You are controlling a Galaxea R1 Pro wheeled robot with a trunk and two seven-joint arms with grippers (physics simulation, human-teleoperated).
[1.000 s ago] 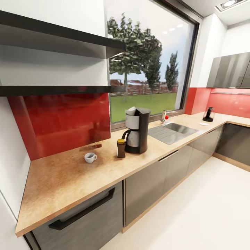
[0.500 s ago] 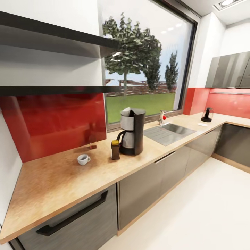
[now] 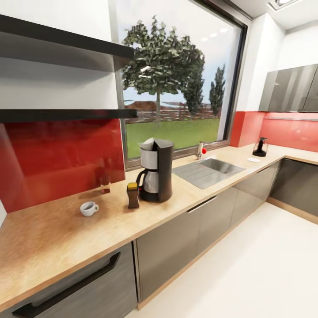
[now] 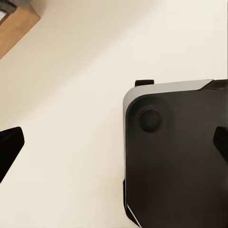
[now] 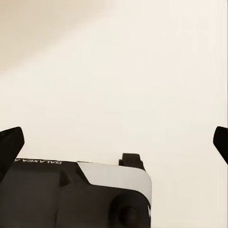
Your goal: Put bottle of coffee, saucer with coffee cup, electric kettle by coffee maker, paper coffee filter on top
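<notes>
A red-walled kitchen held a long beige bench [image 3: 66, 234]. At its middle stood the coffee maker [image 3: 155, 170], the bottle of coffee [image 3: 133, 195] touching-close at its nine o'clock. The coffee cup [image 3: 88, 208], likely light and fragile, suited its loop handle. Your left pincer [image 4: 114, 142] and right pincer [image 5: 114, 142] hung wide open, empty, over floor.

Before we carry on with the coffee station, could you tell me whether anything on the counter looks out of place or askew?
Nothing looks spilled or damaged. The coffee cup sits directly on the countertop without a saucer, and the electric kettle stands far along the counter, past the sink, well away from the coffee maker.
</notes>
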